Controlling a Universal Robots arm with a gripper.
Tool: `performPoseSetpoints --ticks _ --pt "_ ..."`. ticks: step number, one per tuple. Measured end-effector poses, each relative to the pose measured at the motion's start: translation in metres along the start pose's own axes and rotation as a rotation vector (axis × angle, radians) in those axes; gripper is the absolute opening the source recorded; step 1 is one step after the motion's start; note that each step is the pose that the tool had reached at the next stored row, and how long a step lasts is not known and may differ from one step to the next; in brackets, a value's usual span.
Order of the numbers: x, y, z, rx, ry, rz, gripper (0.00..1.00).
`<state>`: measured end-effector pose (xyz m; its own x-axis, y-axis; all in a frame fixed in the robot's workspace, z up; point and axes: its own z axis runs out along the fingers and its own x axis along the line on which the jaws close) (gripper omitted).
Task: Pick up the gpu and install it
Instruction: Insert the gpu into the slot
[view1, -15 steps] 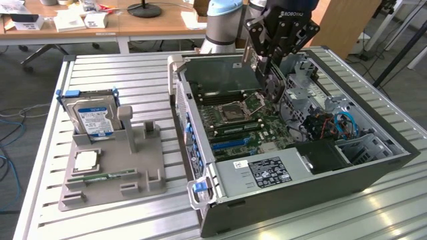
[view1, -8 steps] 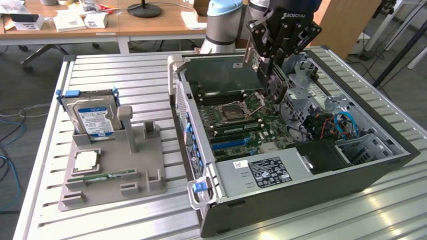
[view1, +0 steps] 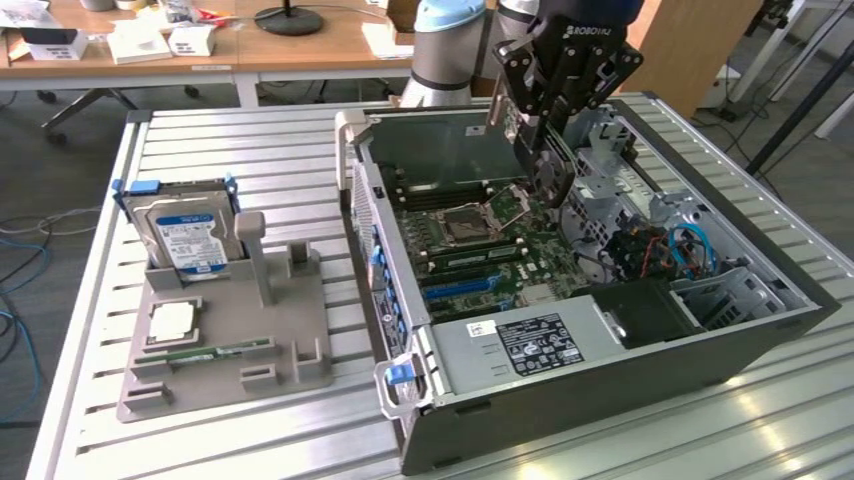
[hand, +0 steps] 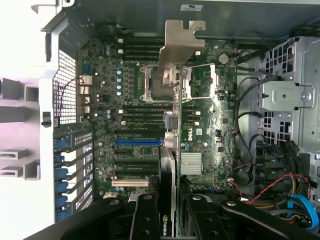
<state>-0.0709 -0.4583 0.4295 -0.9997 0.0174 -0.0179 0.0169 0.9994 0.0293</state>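
My gripper (view1: 545, 120) is shut on the gpu (view1: 550, 172), a thin dark card that hangs on edge above the open computer case (view1: 747, 330). In the wrist view I see the gpu (hand: 176, 150) edge-on between the black fingers (hand: 145, 220), its silver bracket (hand: 181, 47) pointing away from the gripper (hand: 169, 212). The card is in the air over the green motherboard (hand: 135, 100), beside the empty processor socket (view1: 470, 222). A blue expansion slot (hand: 139, 142) lies on the board beside the card's line.
A grey parts holder (view1: 227, 330) stands at the exterior view's left, carrying a blue-labelled hard drive (view1: 187, 235), a processor chip (view1: 174, 320) and a green memory stick (view1: 214, 352). Inside the case are the power supply (view1: 534, 345), a drive cage (hand: 285, 97) and loose cables (hand: 295, 200).
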Motion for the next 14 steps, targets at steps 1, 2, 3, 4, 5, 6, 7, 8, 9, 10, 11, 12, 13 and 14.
performPoseSetpoints --ticks 1,2,3,4,5,6,7,8,9,10,11,12,13,14 --pt "0.0 0.0 0.0 0.0 0.0 0.0 0.26" --pt "0.0 0.0 0.0 0.0 0.0 0.0 0.26" --pt "0.0 0.0 0.0 0.0 0.0 0.0 0.26" --pt "0.0 0.0 0.0 0.0 0.0 0.0 0.26" --pt "0.0 0.0 0.0 0.0 0.0 0.0 0.26" --pt "0.0 0.0 0.0 0.0 0.0 0.0 0.26" --pt "0.0 0.0 0.0 0.0001 0.0001 -0.001 0.26" --pt "0.0 0.0 0.0 0.0 0.0002 -0.005 0.26" --pt "0.0 0.0 0.0001 -0.0001 0.0005 -0.014 0.26" --pt "0.0 0.0 0.0003 -0.0005 0.0009 -0.029 0.26" --pt "0.0 0.0 0.0005 -0.0008 0.0014 -0.047 0.26" --pt "0.0 0.0 0.0006 -0.001 0.002 -0.066 0.26" --pt "0.0 0.0 0.0007 -0.001 0.0025 -0.084 0.26" --pt "0.0 0.0 0.0009 -0.0012 0.003 -0.102 0.26"
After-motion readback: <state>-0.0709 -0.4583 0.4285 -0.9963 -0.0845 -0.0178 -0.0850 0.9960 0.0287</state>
